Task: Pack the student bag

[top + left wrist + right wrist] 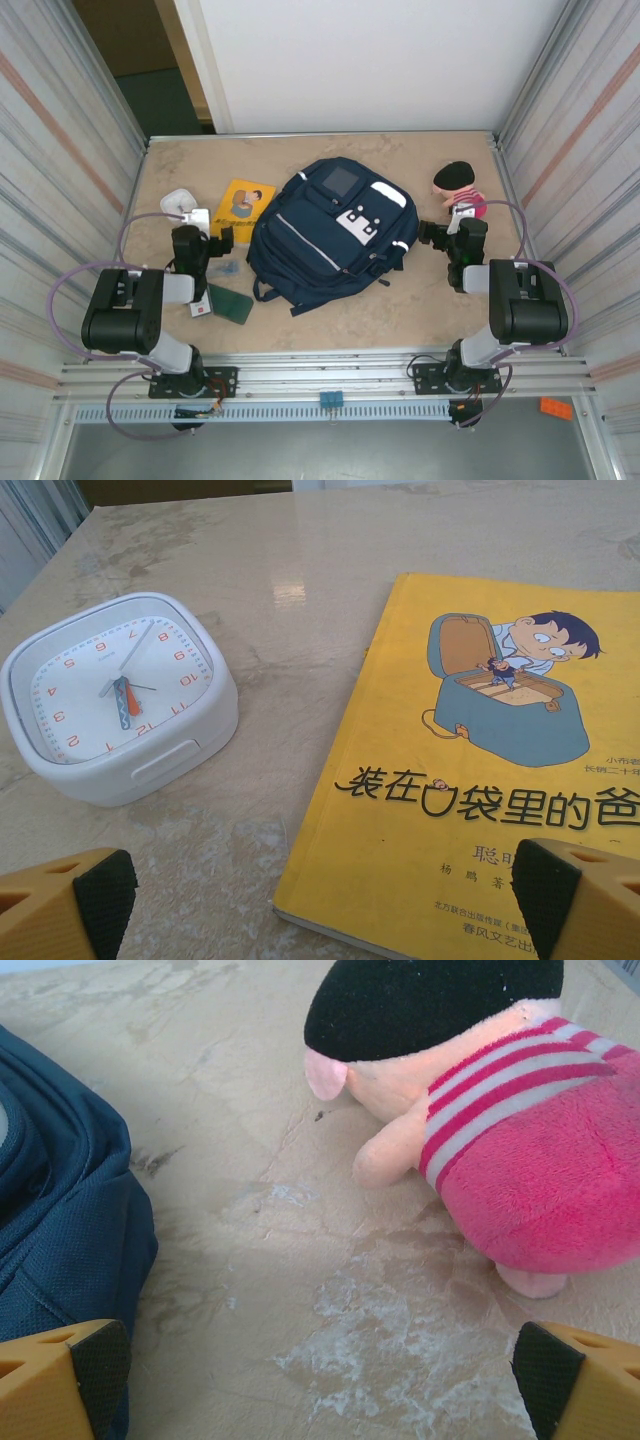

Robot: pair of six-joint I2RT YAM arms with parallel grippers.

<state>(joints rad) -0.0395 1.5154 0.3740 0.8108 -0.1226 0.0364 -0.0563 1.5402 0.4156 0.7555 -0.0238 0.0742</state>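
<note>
The navy student bag (pixel 325 232) lies flat in the middle of the table, zipped, its edge also at the left of the right wrist view (pixel 60 1210). A yellow picture book (pixel 243 207) (pixel 470 770) and a white square clock (pixel 180 201) (pixel 115 695) lie left of the bag. A pink plush doll with a black cap (pixel 460 190) (pixel 500 1110) lies to the bag's right. My left gripper (pixel 212 240) (pixel 325 900) hangs open over the book's near corner. My right gripper (pixel 432 236) (pixel 320 1380) is open above bare table between bag and doll.
A dark green flat item (pixel 231 302) and a small bluish object (pixel 226 268) lie near the left arm. A small white and red item (pixel 200 309) lies beside them. Pleated curtains close in both sides. The table's (pixel 420 300) front strip is bare.
</note>
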